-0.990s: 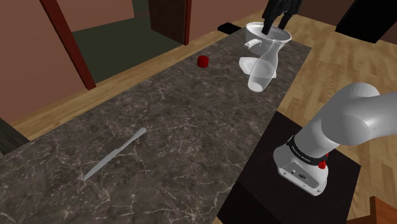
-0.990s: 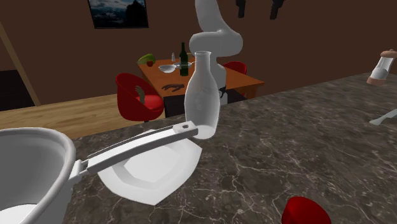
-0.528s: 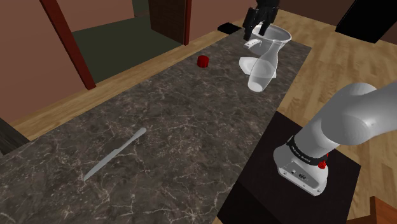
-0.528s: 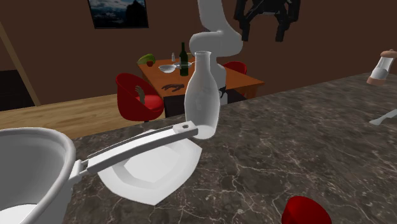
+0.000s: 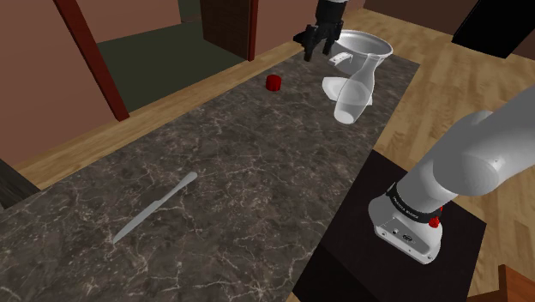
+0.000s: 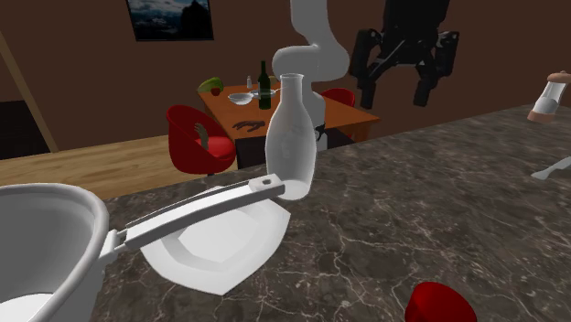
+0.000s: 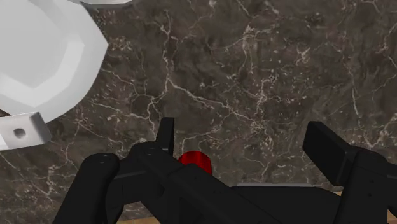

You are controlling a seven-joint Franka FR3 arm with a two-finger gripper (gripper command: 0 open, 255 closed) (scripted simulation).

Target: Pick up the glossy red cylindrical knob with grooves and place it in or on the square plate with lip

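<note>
The black gripper [image 5: 319,46] hangs in the air over the far end of the dark marble countertop [image 5: 257,172], fingers spread wide with nothing between them. The little red knob [image 5: 273,82] sits on the stone by itself, near the white square plate [image 5: 333,86] but not touching it. In the wrist view the knob [image 7: 195,158] peeks out just past the gripper's body, closer to one finger. A pale bottle [image 6: 291,137] stands right by the plate [image 6: 215,254], and a white saucepan [image 6: 46,238] has its long handle reaching over it.
</note>
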